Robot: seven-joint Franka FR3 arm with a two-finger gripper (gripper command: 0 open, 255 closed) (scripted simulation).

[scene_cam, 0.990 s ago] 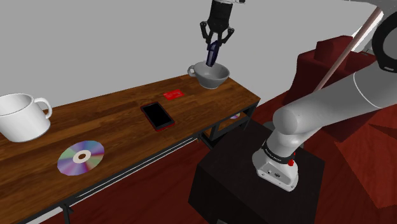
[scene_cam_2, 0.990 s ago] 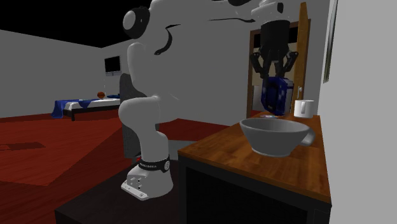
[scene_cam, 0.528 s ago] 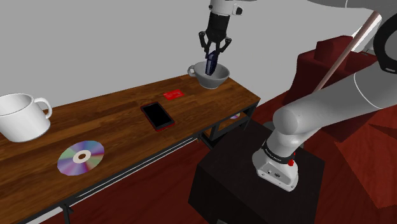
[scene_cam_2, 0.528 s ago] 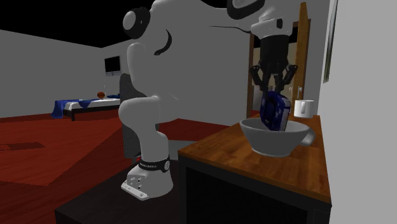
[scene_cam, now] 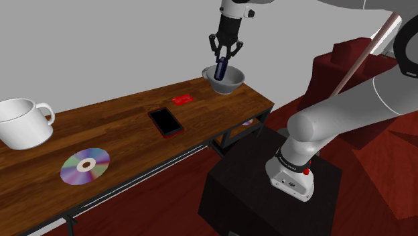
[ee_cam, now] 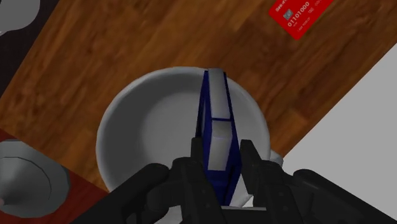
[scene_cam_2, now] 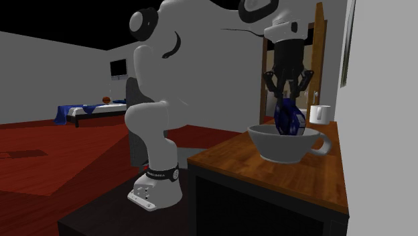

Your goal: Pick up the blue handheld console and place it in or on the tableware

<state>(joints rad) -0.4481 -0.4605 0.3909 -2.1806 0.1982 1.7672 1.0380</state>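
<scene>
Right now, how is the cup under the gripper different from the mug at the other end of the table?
The cup is grey, wide and shallow; the mug is white and taller. The cup has the blue console dipping into it, clasped on edge by the gripper; the mug stands far from the gripper. Both sit upright on the table, and each has one handle.

Two cups (scene_cam: 24, 124) (scene_cam: 230, 82), one disc (scene_cam: 85, 165), one phone (scene_cam: 165, 121), one card (scene_cam: 181, 100), one console (ee_cam: 217, 121).

Clutter on the wooden table (scene_cam: 127, 137)
We see a white mug (scene_cam: 23, 124), a disc (scene_cam: 85, 165), a phone (scene_cam: 165, 121), a red card (scene_cam: 181, 100).
</scene>
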